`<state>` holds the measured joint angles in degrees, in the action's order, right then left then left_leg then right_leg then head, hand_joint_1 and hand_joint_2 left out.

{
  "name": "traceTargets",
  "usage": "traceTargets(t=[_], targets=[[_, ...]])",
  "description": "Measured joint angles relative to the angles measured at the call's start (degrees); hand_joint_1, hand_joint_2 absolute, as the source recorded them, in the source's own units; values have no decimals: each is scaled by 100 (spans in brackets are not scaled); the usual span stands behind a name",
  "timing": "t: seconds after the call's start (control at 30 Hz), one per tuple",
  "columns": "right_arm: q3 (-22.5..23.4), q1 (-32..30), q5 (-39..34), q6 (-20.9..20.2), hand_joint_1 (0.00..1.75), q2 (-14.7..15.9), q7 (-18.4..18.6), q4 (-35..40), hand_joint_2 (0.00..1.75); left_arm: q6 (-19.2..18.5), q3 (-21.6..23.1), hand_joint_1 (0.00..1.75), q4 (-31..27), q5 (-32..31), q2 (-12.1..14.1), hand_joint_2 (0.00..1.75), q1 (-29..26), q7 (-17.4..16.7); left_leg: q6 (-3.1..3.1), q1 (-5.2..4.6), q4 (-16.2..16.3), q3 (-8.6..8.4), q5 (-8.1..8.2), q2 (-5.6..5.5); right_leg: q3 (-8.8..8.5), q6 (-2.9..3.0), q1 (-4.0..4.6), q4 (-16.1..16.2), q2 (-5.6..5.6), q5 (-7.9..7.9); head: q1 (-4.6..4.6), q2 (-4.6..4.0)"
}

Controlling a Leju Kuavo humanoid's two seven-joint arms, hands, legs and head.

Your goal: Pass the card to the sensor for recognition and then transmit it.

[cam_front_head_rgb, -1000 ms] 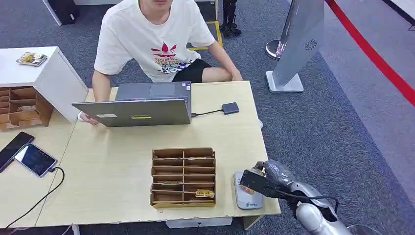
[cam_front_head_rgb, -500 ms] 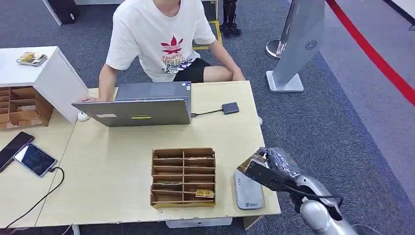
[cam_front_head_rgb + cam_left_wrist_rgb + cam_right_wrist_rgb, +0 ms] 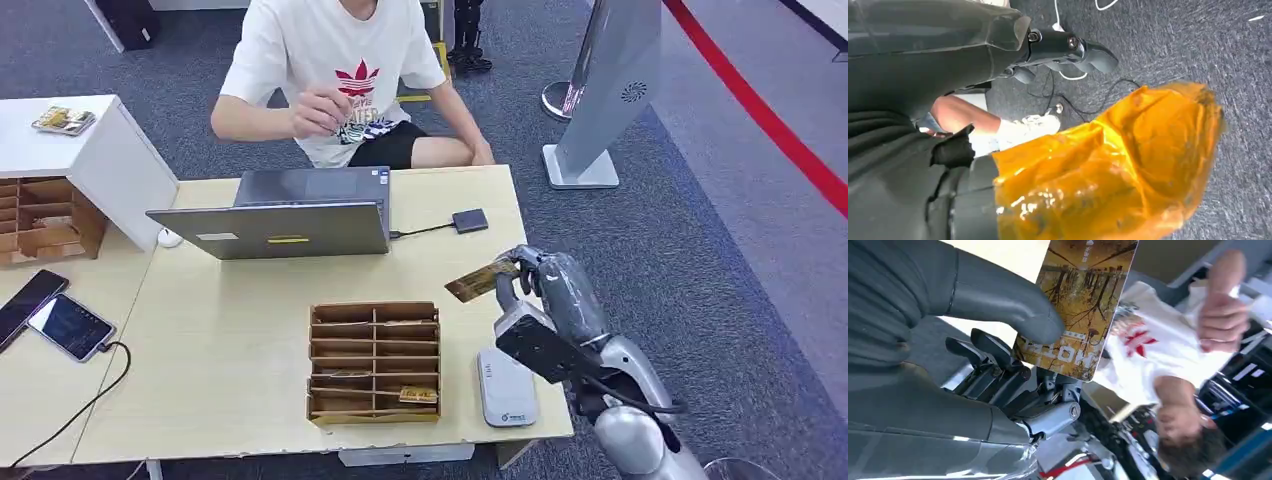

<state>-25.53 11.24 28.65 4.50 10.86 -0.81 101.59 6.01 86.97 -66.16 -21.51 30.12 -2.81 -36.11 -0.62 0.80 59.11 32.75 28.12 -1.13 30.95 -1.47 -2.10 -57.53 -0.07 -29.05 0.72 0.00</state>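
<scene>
My right hand [image 3: 545, 285] pinches a yellow-brown picture card [image 3: 480, 280] between thumb and fingers, held in the air above the table's right part. The right wrist view shows the thumb [image 3: 1013, 310] pressing on the card [image 3: 1083, 300], which points toward the person. The grey card sensor [image 3: 505, 388] lies flat near the table's front right corner, nearer to me than the card and uncovered. A person in a white T-shirt [image 3: 335, 60] sits behind the laptop with one hand [image 3: 320, 110] raised. My left hand [image 3: 1063, 47] hangs over the carpet, fingers stretched out and holding nothing.
A wooden compartment box [image 3: 375, 362] with a few cards stands left of the sensor. A laptop [image 3: 280, 225] and a small dark hub [image 3: 470, 221] lie at the back. Two phones [image 3: 55, 315] rest on the left table. A grey kiosk [image 3: 610, 90] stands far right.
My right hand has lifted the card from just over the sensor and carried it up and away toward the person. The person has raised a hand off the table.
</scene>
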Motion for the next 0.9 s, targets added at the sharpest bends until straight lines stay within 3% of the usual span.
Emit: traceTargets(t=[0.2, 0.53, 0.87, 0.9], targets=[[-288, 973, -146, -288, 175, -485, 310, -242, 175, -116, 0, 0, -2, -137, 2, 0, 55, 0, 8, 1, 0, -4, -9, 5, 4, 1, 0, -6, 1, 5, 0, 0], [-603, 2308, -225, -474, 175, -1307, 708, -1285, 175, -273, 0, 0, 48, -455, -11, 0, 145, 164, 7, -2, 0, -2, -14, 3, 8, 1, -3, -12, 0, 6, 0, 0], [-802, 2991, 74, -435, 175, -1908, 962, -2220, 175, -341, 2, 0, 227, -568, -66, 0, 210, 411, 9, -9, 0, -2, -15, 3, 11, 1, -11, -13, 0, 5, -2, 0], [-811, 3011, 96, -426, 42, -1934, 962, -2262, 175, -343, 0, 0, 227, -568, -66, 0, 210, 411, 9, -9, 0, -2, -15, 3, 11, 1, -12, -13, 0, 5, -2, 0]])
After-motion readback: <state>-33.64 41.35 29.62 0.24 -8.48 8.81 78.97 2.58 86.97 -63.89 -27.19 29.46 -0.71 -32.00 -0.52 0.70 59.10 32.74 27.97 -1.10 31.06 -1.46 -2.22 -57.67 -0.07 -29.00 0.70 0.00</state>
